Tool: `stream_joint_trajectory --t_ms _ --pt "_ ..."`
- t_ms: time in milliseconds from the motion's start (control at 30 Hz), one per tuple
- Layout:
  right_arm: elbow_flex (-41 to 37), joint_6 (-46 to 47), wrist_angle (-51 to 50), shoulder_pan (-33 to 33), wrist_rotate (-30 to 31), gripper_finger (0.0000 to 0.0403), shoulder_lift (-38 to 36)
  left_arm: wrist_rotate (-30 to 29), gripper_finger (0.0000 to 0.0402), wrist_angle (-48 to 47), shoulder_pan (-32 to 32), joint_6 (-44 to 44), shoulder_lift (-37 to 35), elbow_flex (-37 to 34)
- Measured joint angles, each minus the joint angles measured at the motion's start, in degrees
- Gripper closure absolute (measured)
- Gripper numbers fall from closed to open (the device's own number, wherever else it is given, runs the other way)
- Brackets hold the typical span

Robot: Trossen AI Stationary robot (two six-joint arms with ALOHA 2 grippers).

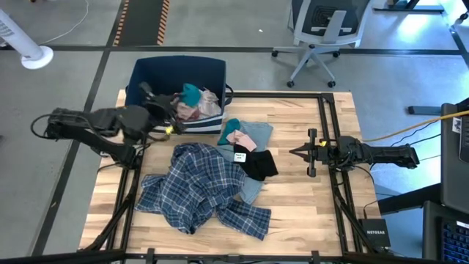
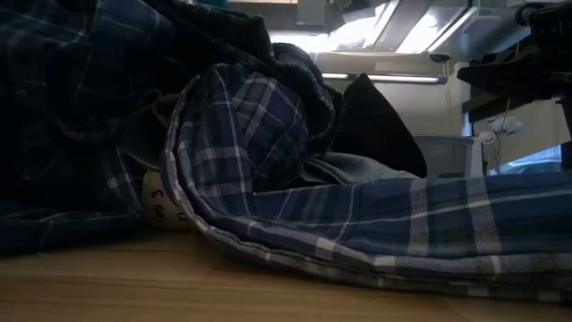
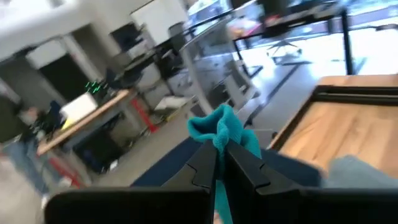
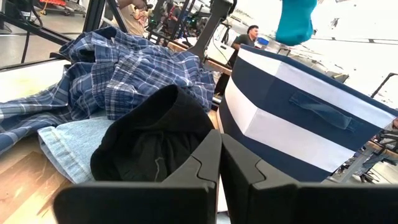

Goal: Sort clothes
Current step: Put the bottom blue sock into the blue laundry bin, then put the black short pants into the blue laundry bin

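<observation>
A: Teal piece (image 3: 222,129) – where is it sitting?
B: It is hanging pinched in the left end effector (image 3: 221,163), whose fingers are nearly shut on it, above the dark blue bin (image 1: 150,79) at the desk's far left corner. Pink pieces (image 1: 196,105) are lying inside the bin.

A: The other clothes?
B: The plaid shirt (image 1: 198,187) is sprawling over the front middle of the desk (image 1: 293,213). The small black item (image 1: 258,163) is lying just beside it, touching a light grey-blue garment (image 1: 256,133). A second teal bit (image 1: 231,130) is resting on that garment, close to the bin.

A: Right arm?
B: The right end effector (image 1: 302,152) is waiting at the desk's right side, fingers pressing together on nothing, pointing toward the black item, apart from it.

A: Low view?
B: Plaid folds are filling about half of it.
</observation>
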Motion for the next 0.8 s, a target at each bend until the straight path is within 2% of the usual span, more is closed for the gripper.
stream_joint_trajectory --t_ms 267,467,667,800 --pt "0.01 0.01 0.0 0.01 0.0 0.0386 0.01 0.18 0.038 -17.35 4.06 -15.71 -3.05 0.0" --pt "0.02 0.02 0.0 0.02 0.0 0.0386 0.0 4.06 0.0327 -28.24 7.57 -28.31 -2.15 -0.02" --pt "0.0 0.02 0.0 0.0 0.0 0.0386 0.0 14.68 0.0263 -33.55 10.86 -34.91 -1.83 -0.02" --pt "0.01 0.01 0.0 0.0 0.0 0.0386 0.01 23.24 0.0237 -32.95 10.96 -35.27 -1.85 -0.26"
